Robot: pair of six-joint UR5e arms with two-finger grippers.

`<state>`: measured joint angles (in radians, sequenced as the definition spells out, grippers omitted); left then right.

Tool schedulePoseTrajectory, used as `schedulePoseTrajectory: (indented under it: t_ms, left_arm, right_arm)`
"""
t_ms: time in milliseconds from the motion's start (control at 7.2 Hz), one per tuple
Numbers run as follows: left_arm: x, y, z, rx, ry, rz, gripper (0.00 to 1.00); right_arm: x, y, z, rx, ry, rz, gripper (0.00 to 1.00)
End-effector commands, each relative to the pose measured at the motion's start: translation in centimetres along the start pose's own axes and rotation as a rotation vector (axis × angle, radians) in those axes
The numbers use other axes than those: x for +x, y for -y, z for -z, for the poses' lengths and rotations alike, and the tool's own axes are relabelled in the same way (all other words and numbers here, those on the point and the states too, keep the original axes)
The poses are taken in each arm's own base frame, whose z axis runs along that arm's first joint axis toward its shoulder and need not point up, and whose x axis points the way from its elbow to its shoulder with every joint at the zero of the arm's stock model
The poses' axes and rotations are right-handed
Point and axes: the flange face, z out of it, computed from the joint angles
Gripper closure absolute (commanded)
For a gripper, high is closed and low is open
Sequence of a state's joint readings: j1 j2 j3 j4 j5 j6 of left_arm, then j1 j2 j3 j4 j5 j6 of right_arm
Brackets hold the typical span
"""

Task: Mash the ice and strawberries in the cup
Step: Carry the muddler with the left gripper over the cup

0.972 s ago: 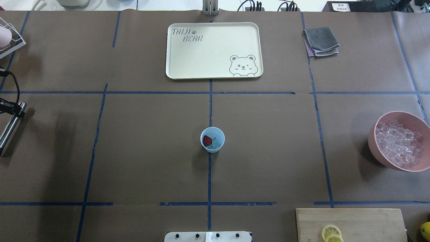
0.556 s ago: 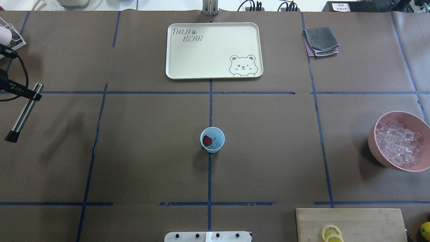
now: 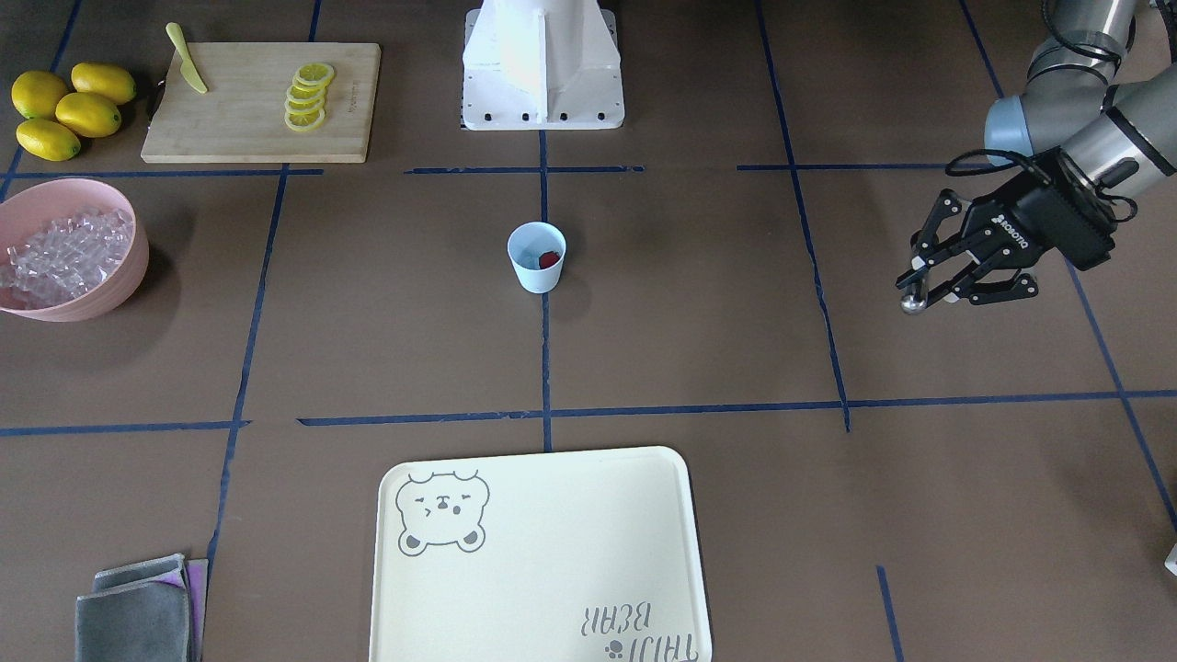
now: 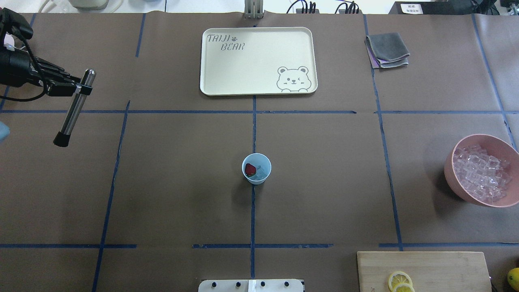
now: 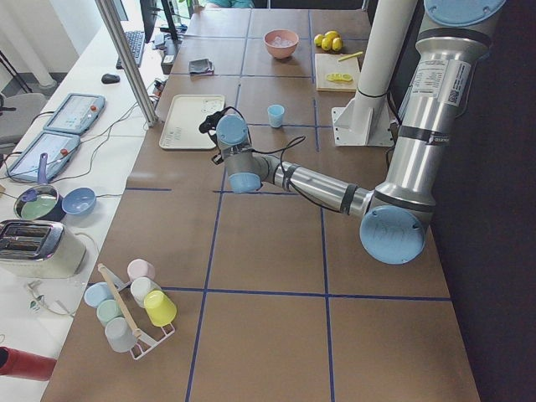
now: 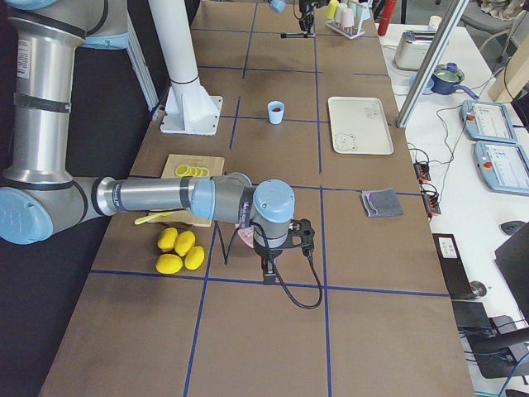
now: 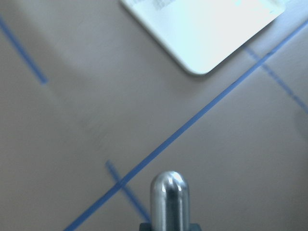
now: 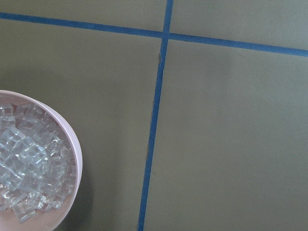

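The light blue cup [image 4: 256, 168] stands upright at the table's middle and also shows in the front view [image 3: 536, 257]. Inside it lie a red strawberry [image 4: 250, 169] and clear ice [image 4: 263, 172]. My left gripper [image 4: 79, 86] is shut on a steel muddler [image 4: 73, 113] with a black end, held tilted in the air far to the cup's left. The front view shows the gripper [image 3: 919, 287], and the left wrist view shows the muddler's rounded top [image 7: 169, 192]. My right gripper [image 6: 269, 273] shows only in the exterior right view, beside the pink bowl. It is open.
A pink bowl [image 4: 451, 178] full of ice sits at the right. A cream bear tray [image 4: 251, 69] lies behind the cup. Grey cloths [image 4: 387, 49] lie back right. A cutting board [image 4: 438, 265] with lemon slices [image 4: 399, 280] is front right, whole lemons [image 3: 69, 108] beside it.
My left gripper has come in from the left edge, moving right and toward the far side with the muddler in it. The cup has not moved.
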<state>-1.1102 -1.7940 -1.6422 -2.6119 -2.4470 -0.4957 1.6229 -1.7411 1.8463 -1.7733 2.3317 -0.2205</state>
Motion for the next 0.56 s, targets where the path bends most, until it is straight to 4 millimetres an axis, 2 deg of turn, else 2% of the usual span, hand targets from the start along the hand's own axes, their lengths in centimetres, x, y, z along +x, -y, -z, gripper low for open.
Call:
schedulePoseTrajectory:
  t_ms: [0,139,278,417]
  left_arm:
    - [4.5,3.5,-1.7,0.101,-0.114,-0.117,1.0]
    - [7.1,4.2,-3.4,0.134,-0.171,-0.187,1.0]
    - [10.0,3.8,-5.9,0.243,-0.203,-0.282,1.0]
    - [13.5,2.2,-9.7,0.354,-0.222,-0.356,1.0]
  right_arm:
    - [-0.1,0.0,0.1,0.002,0.0,0.003,0.0]
    - [-0.1,0.0,0.1,0.003,-0.001,0.006,0.0]
    - [-0.2,0.0,0.2,0.005,-0.001,0.008,0.0]
    - [-0.2,0.0,0.2,0.005,-0.001,0.008,0.0]
